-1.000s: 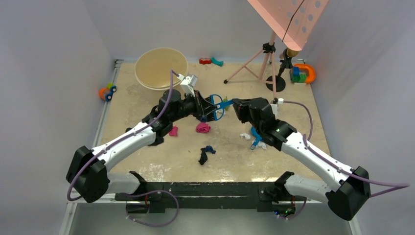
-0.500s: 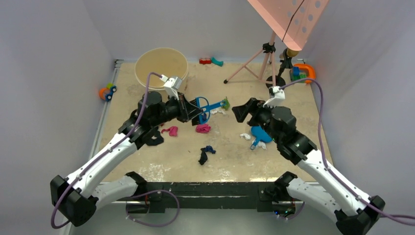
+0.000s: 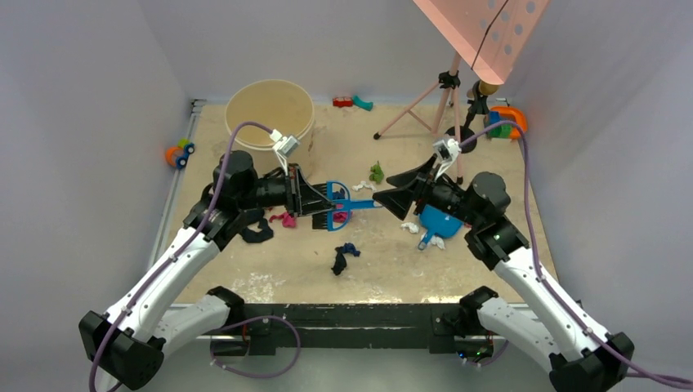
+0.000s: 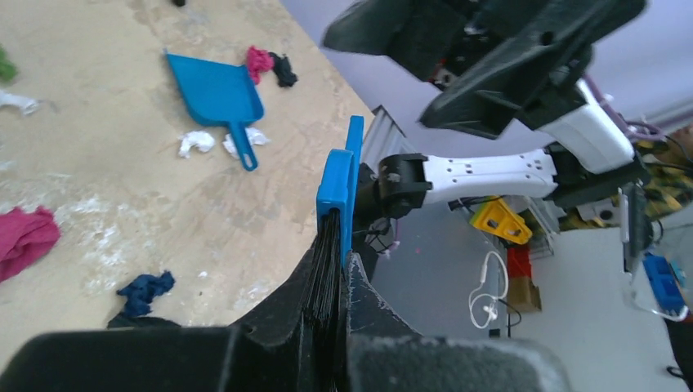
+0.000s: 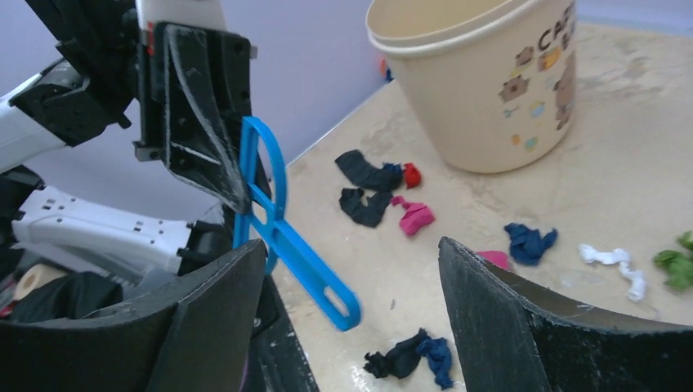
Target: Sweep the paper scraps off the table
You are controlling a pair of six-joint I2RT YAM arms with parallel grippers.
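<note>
We noted cream bucket (image 3: 270,113) upright far left; blue dustpan (image 3: 437,222) right of centre; blue brush (image 3: 353,206) near centre; red, teal blocks (image 3: 344,102) by back wall; toy car (image 3: 179,153) at left edge.

I have free passage along the near edge of the table (image 3: 270,282), a bare strip from the left rail to the right. Mid-table is tight: the brush (image 3: 337,196) clamped in my left gripper (image 3: 315,200) nearly meets my right gripper (image 3: 384,189), whose jaws are spread wide. The bucket (image 3: 270,114) blocks the far-left corner. The tripod (image 3: 413,108) legs and toys (image 3: 507,122) crowd the far-right corner. The dustpan (image 3: 441,222) lies right of centre.
</note>
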